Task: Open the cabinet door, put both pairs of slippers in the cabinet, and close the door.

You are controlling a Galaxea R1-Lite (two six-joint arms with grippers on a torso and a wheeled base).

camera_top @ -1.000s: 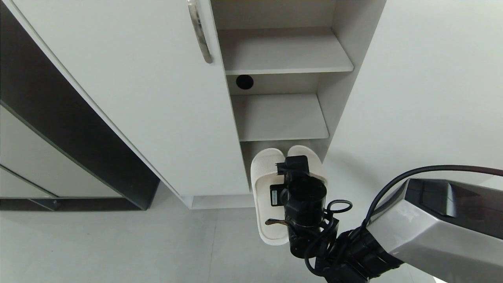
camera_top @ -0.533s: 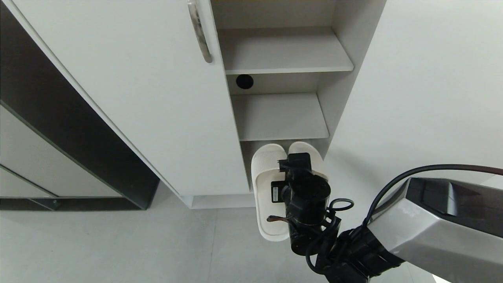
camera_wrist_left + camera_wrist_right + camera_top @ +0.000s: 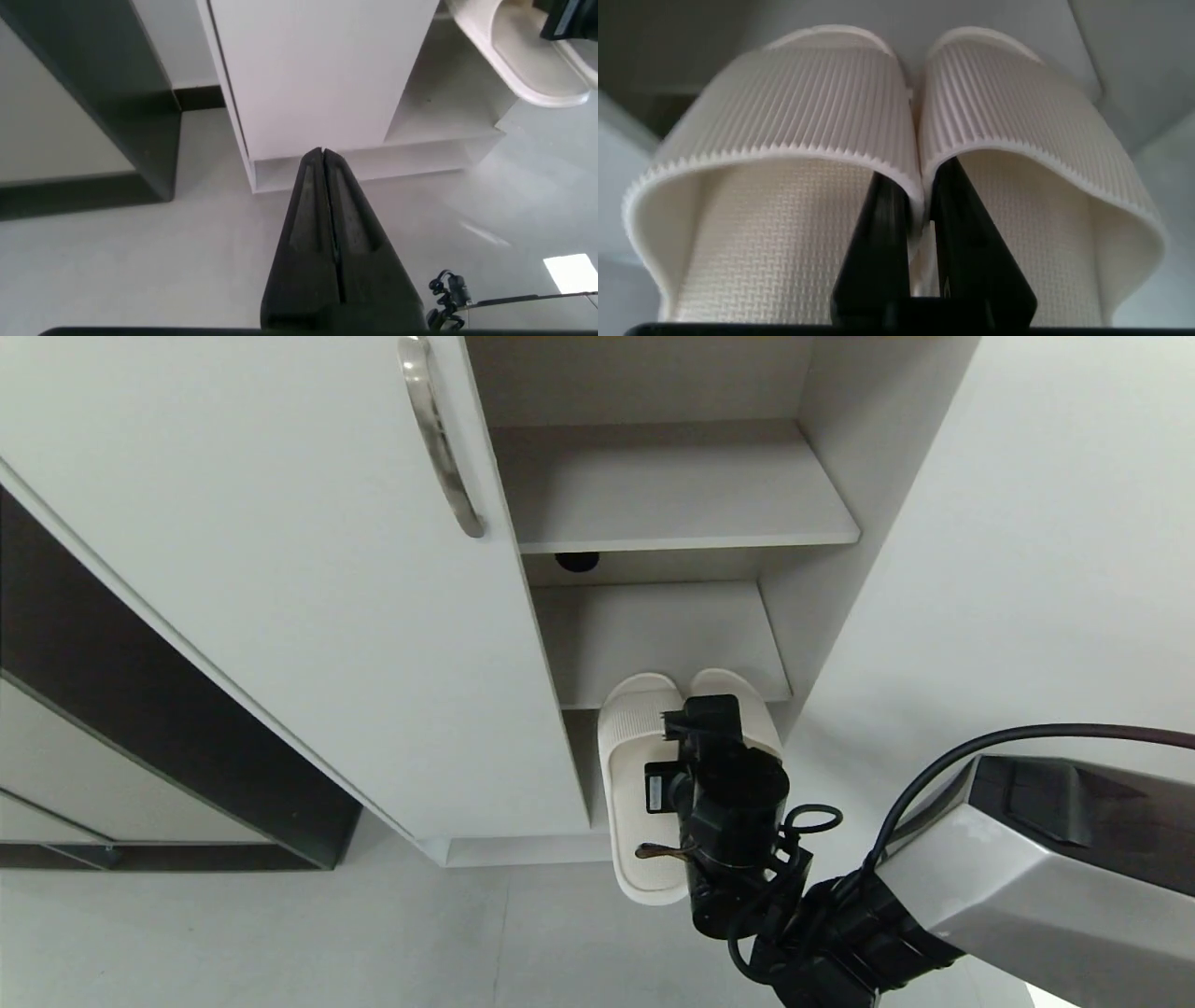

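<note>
A pair of white ribbed slippers [image 3: 635, 756] hangs side by side in front of the open cabinet [image 3: 653, 635], toes over the front edge of its lower shelf. My right gripper [image 3: 920, 229] is shut on the slippers [image 3: 813, 121]. One finger sits inside each, pinching their two inner walls together. My left gripper [image 3: 322, 166] is shut and empty, held in the air in front of the cabinet. Off to one side of it, the heel of a slipper [image 3: 523, 47] shows.
The closed left door [image 3: 280, 569] carries a curved metal handle [image 3: 439, 439]. The open door panel [image 3: 1027, 523] stands to the right of the shelves. An upper shelf [image 3: 672, 485] is bare. A dark panel [image 3: 140, 691] lies left, above the grey floor [image 3: 280, 943].
The head view has shifted, so the cabinet looks larger and lower. The slippers' toes now overlap the lower shelf's front edge instead of lying below it. The grip on them is unchanged.
</note>
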